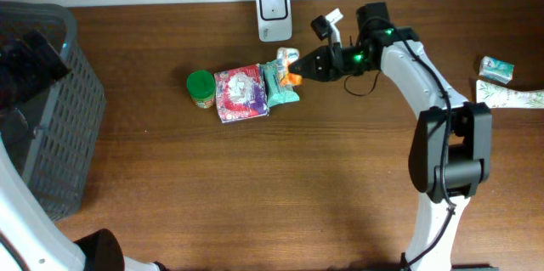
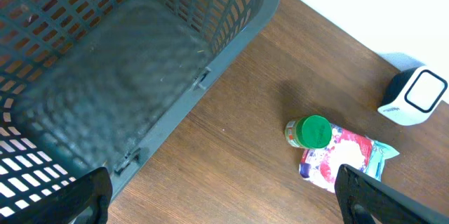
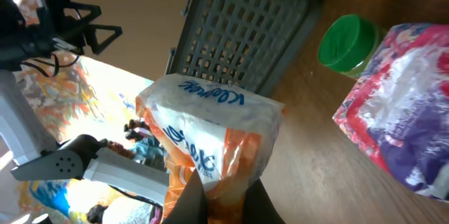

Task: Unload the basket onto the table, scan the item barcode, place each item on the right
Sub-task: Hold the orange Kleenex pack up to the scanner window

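And the right gripper (image 1: 299, 69) has its jaws clamped shut on the orange-and-white pouch (image 3: 210, 140), just in front of the white scanner (image 1: 274, 3) by the far edge of the bench (image 1: 255, 186), while the left gripper (image 2: 224, 203) hangs with its jaws wide open and empty beside the basket (image 2: 231, 48), so the grab looks made but the scan isn't done yet.

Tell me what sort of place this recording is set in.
Probably a mock shop checkout: a white box-shaped barcode scanner on a brown wooden table, a grey plastic mesh basket, and a white-and-orange wrapped packet.
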You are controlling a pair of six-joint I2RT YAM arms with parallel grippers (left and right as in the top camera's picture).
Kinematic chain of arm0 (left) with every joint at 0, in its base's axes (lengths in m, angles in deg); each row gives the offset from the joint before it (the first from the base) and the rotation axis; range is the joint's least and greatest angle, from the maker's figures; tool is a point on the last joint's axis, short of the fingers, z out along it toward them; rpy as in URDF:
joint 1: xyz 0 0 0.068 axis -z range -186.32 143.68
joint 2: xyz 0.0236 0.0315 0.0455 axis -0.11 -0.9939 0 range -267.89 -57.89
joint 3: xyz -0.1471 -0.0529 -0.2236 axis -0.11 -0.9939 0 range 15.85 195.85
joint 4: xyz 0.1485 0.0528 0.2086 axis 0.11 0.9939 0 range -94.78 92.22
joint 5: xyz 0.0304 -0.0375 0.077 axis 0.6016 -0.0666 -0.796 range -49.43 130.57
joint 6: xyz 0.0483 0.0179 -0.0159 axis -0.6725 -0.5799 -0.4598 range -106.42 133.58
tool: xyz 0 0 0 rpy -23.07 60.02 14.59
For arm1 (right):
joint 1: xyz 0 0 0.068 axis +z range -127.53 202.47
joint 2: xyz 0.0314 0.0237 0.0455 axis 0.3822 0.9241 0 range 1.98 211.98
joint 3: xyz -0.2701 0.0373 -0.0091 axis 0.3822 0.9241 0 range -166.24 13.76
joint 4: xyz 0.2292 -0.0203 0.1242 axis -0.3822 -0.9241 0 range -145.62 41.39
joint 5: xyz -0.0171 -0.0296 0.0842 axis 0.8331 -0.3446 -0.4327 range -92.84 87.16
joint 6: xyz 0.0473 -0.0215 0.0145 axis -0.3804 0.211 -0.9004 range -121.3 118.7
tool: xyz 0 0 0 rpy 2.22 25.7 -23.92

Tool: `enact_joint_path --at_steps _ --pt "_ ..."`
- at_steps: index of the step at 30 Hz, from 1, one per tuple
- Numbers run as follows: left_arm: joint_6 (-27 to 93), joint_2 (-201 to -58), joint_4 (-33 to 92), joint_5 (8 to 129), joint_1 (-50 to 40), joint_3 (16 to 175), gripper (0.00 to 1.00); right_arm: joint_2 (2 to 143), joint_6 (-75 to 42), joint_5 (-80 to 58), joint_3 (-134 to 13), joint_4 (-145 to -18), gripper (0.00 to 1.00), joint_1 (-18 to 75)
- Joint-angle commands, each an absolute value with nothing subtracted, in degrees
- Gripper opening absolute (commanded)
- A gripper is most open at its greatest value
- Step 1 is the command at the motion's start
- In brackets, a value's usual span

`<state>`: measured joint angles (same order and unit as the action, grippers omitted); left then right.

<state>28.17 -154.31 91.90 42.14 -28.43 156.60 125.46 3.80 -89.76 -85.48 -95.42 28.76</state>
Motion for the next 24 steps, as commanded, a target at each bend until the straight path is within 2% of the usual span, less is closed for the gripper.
enact_joint_path --at_steps 1,4,24 --pt "28.7 -153.9 91.9 42.3 -28.7 156.6 0.99 125.1 4.3 -91.8 -86.3 -94.8 0.04 26.2" --pt "28.7 -153.9 91.9 42.3 -28.7 156.6 0.99 125.1 4.3 -91.8 -86.3 -96.8 0.04 24.3" --pt "28.7 -153.9 91.9 42.3 -28.7 156.6 0.99 125.1 4.4 -91.8 -86.3 -96.8 0.04 28.5"
